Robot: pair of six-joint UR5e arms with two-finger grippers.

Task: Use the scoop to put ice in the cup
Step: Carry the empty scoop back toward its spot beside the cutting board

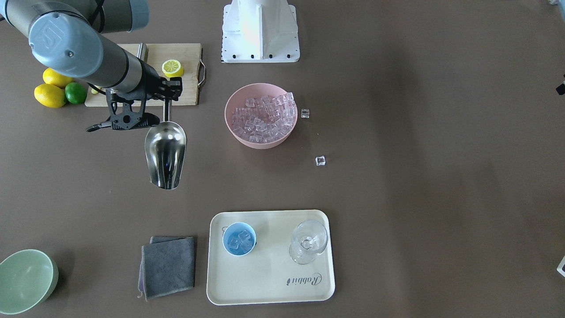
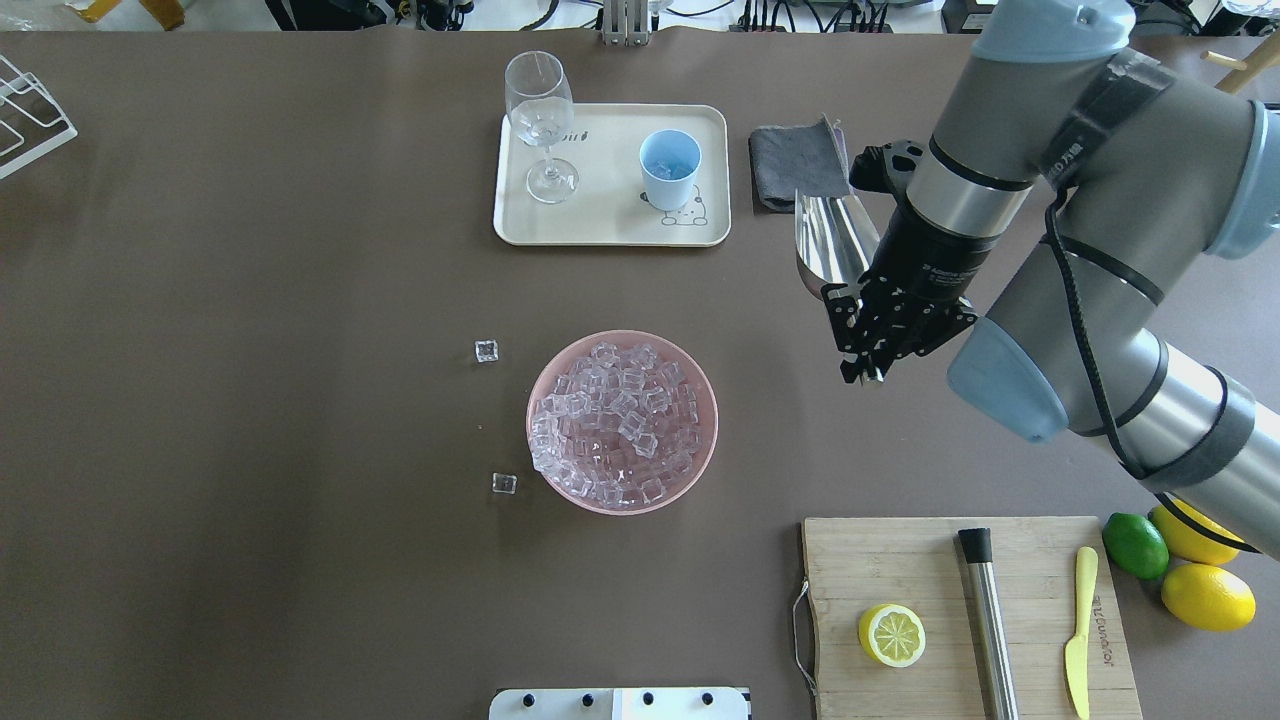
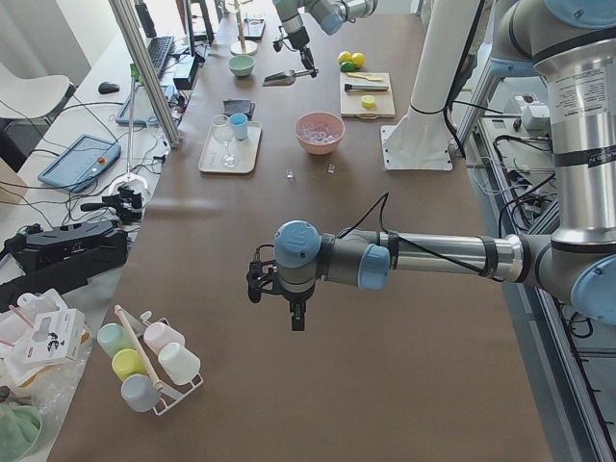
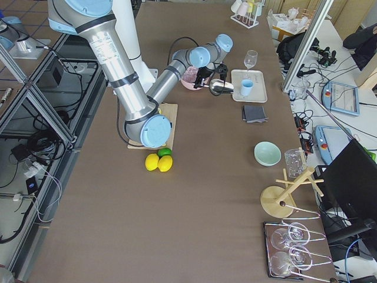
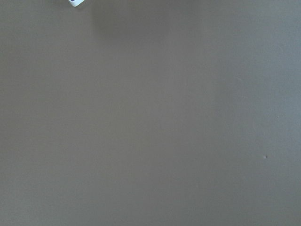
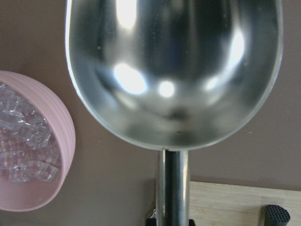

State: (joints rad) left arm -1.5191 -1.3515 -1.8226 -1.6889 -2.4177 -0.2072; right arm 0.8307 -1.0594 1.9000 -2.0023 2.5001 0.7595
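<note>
Clamping the scoop point(image 1: 165, 154) by its handle, the right pincer point(image 1: 167, 89) hovers near the pink bowl point(image 1: 259, 142).

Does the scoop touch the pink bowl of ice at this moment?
Apart. The front-facing view shows a wide strip of bare table between the scoop and the pink bowl.

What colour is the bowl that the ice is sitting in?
Pink. The bowl shows best in the overhead view.

The cream rectangular plastic tray point(image 1: 269, 282) carries the script word "Rabbit", upside down in the front-facing view. Printing along the yellow plastic knife point(image 2: 1079, 640) is too small to read.
</note>
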